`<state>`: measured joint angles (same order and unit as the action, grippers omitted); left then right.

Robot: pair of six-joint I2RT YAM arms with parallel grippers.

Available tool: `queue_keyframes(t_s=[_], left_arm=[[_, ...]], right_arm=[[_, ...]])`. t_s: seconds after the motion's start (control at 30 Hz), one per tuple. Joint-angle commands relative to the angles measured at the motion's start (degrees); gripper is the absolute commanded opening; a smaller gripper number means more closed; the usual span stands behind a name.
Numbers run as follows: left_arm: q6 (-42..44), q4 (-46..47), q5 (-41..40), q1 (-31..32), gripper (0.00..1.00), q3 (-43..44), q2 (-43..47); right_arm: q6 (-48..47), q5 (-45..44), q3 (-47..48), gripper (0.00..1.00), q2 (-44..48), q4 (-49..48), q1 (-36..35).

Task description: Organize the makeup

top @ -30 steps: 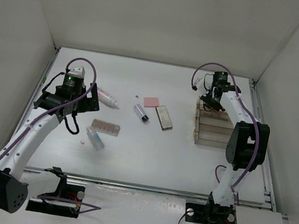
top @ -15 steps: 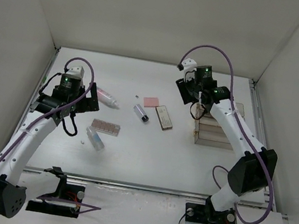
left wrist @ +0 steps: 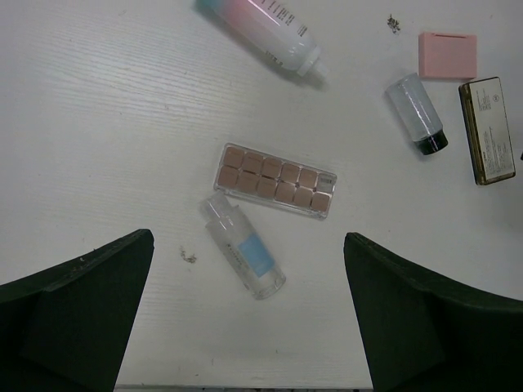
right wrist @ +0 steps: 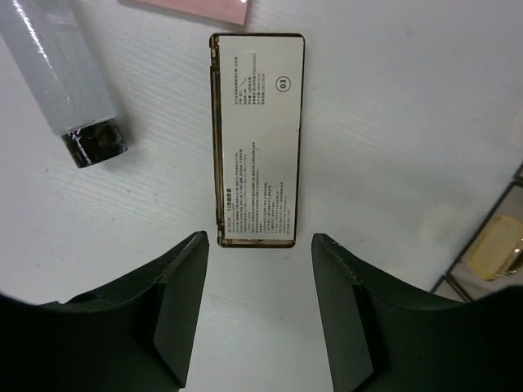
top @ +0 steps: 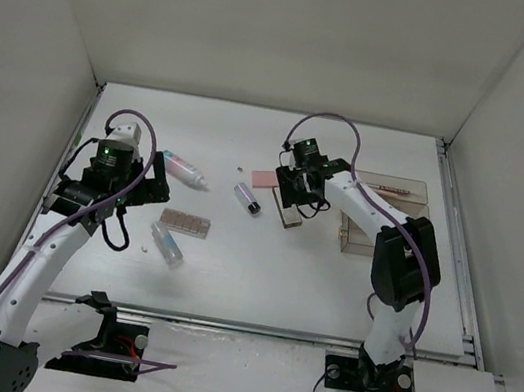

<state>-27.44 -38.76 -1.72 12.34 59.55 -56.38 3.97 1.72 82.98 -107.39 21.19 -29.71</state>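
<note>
The right claw (right wrist: 258,273) has swung from the clear box (top: 359,235) to over the flat case (right wrist: 258,139); it is open, empty, ready to grab; the left claw (left wrist: 245,322) hangs wide open.

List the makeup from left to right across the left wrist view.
In order: brown palette → dark-capped clear bottle → pink square → flat rectangular case. The pink bottle and the blue-labelled bottle overlap the palette's span, so they are left out.
</note>
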Motion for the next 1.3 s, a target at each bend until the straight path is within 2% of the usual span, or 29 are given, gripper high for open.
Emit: queue_keyframes(t_s=[0.0,0.4,0.83,0.9,0.97,1.1,1.17,1.27], left_arm=[[0.2,1.1,-0.3,0.1,0.97,-0.1,2.1],[0.5,0.2,-1.4,0.1,0.97,-0.8,3.3],[1.1,0.9,-1.2,0.1,0.97,-1.2,2.1],[1.0,1.2,-1.0,0.1,0.97,-1.2,1.7],[1.0,1.5,-0.8,0.1,0.97,-1.3,1.5],[0.9,1.6,-0.9,0.1,0.97,-1.2,1.5],[0.8,1.5,-1.0,0.1,0.97,-1.2,1.8],[0.9,1.4,-1.4,0.1,0.97,-1.5,2.0]], right_arm=[[5.6,-1.5,3.2,0.51,-2.2,-1.1,-0.4],[7.7,-3.8,7.3,0.53,-11.3,-1.0,-0.5],[8.1,-2.2,5.9,0.54,-12.8,-0.9,-2.4],[7.9,-0.7,5.8,0.55,-13.1,-0.9,-2.5],[7.6,0.3,6.0,0.60,-13.6,-0.9,-2.4],[7.4,1.0,6.0,0.62,-14.5,-0.1,-2.4],[7.1,2.0,5.9,0.62,-14.9,0.3,-2.5],[6.4,2.0,5.1,0.56,-15.0,0.3,-2.5]])
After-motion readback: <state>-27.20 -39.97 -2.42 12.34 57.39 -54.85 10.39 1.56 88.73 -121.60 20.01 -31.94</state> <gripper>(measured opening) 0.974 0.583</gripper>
